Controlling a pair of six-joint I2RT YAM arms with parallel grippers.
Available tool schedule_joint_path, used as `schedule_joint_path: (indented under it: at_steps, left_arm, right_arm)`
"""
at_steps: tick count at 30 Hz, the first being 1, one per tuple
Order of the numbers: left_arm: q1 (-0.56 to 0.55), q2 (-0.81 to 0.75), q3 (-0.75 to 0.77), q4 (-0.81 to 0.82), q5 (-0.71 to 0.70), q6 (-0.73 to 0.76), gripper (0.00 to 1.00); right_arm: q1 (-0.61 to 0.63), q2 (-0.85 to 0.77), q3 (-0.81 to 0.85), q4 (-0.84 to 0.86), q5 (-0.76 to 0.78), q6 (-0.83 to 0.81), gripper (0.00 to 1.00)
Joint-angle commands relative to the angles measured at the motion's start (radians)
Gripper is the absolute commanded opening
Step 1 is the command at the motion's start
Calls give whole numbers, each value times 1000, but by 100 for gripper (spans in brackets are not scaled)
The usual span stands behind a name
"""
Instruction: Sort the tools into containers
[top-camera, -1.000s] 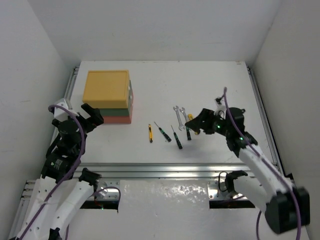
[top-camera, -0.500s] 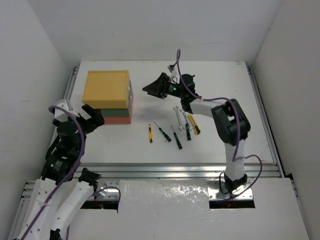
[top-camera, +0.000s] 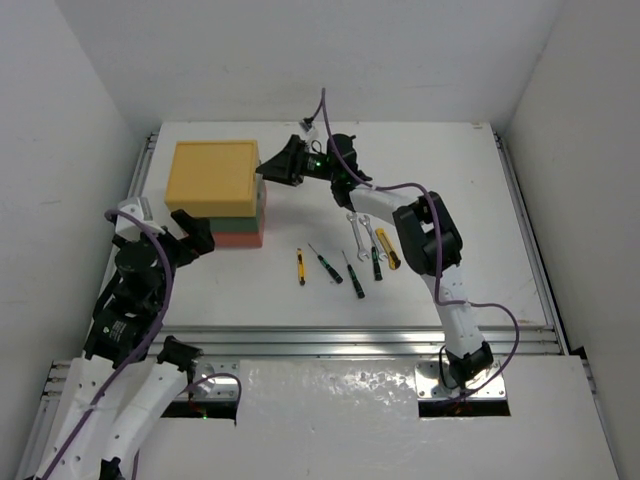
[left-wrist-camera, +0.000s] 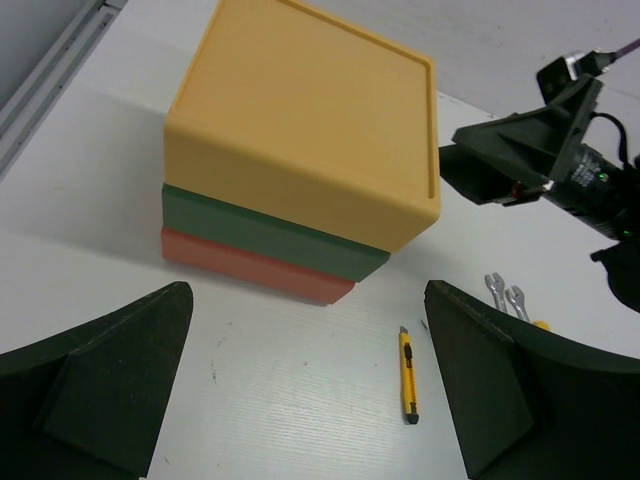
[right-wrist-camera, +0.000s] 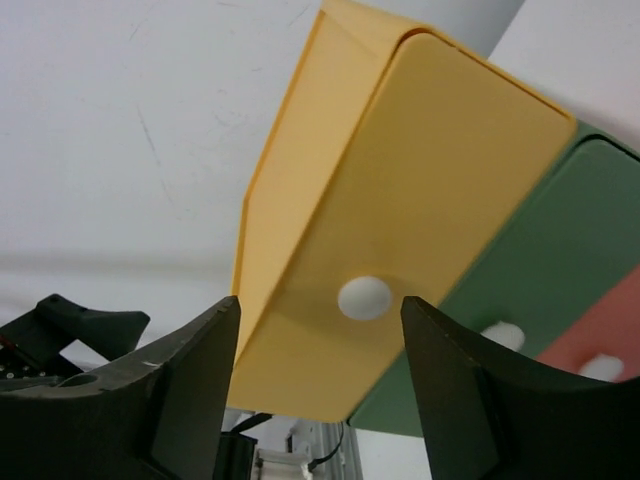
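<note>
The right gripper (top-camera: 272, 168), spread open and empty, faces the yellow drawer (top-camera: 212, 175) by the far-left corner of the table (top-camera: 450, 160), with the drawer's white knob (right-wrist-camera: 364, 297) straight ahead between its fingers

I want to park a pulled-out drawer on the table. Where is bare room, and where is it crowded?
Bare: the table between the right arm and the right rail, and the strip between the utility knife and the front rail. Crowded: beside the stack, where the right gripper faces the yellow drawer.

No words, labels, brand marks, numbers or signs can be read in any of the views.
</note>
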Motion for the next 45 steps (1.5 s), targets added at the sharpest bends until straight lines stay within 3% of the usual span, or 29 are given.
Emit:
schedule_joint_path:
  at_steps: [1,5,11,13,15,21,23,27,29,35,39,41,42,44,45]
  left_arm:
    - [10,-36,-3,61,38,17,100]
    - [10,-59,-6,64,45,22,100]
    - [10,-56,-5,63,55,24,100]
    - [10,-56,-6,66,57,24,100]
    - [10,-56,-6,64,55,24,100]
    - [10,-59,-8,66,57,25,100]
    - [10,-56,-8,66,57,25,100]
    - [10,-59,-8,64,54,25,100]
    - [10,-59,-8,64,52,25,100]
    - [8,-55,-8,64,49,25,100]
    - [10,-50,-6,61,43,24,100]
    - [10,-49,-5,58,38,22,100]
    - [10,-50,-5,58,37,22,100]
    - [10,-52,-5,58,35,22,100]
    - [8,-52,-5,57,35,22,100]
  right_arm:
    - [9,35,58,16,-19,-8,65]
    - [15,59,110,-10,-35,-16,54]
    - [18,66,113,-50,-18,-50,54]
    - [16,82,125,-47,-21,-43,39]
    - [18,92,141,-30,-27,-25,34]
    - [18,70,93,24,-22,-8,34]
    - [15,67,93,25,-27,-8,20]
    - [0,34,46,48,-27,-8,10]
    - [-22,14,-12,89,-30,6,10]
    - [-102,-97,-247,229,-71,29,13]
    - [-129,-158,-322,228,-111,-5,33]
    - [-143,-200,-359,197,-127,-37,37]
    - [-146,-215,-371,197,-131,-49,44]
    - [-158,-275,-411,149,-138,-103,71]
    - [-161,-298,-421,70,-138,-132,73]
